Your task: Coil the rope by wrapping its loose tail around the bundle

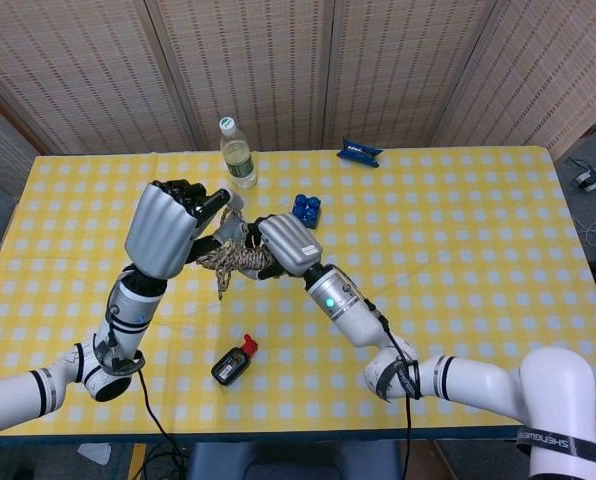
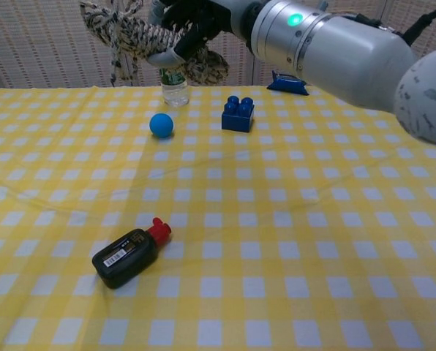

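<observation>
While both arms meet above the yellow-checked table [image 1: 478, 230], the head view puts the rope bundle [image 1: 240, 258] right between them, held up off the cloth. The right hand [image 1: 286, 245] has its fingers wrapped around the bundle's right end, a firm clamp by the look of it. The left hand [image 1: 168, 228] sits just beside the bundle's left end, dark fingers curled in towards it; whether they actually grip the rope there I cannot tell. A short loose tail [image 1: 221, 285] dangles below the bundle. Around them lie a water bottle [image 1: 237, 152], a blue building block [image 1: 306, 208], a small black bottle with a red cap [image 1: 233, 363] and a blue packet [image 1: 359, 152].

Switching to the chest view, the rope bundle [image 2: 141, 40] hangs high near the top edge, well above the blue ball [image 2: 161, 125]. The right hand [image 2: 185, 25] clutches it from the right; the left hand is out of this frame. Strands droop and flop, so I judge this rope light, soft and limp, rough-twisted enough not to slip. It will sag wherever unsupported. Best hold: keep the bundle squeezed round its middle so the loops stay together, and pinch the tail close to its free end to steer each wrap.
</observation>
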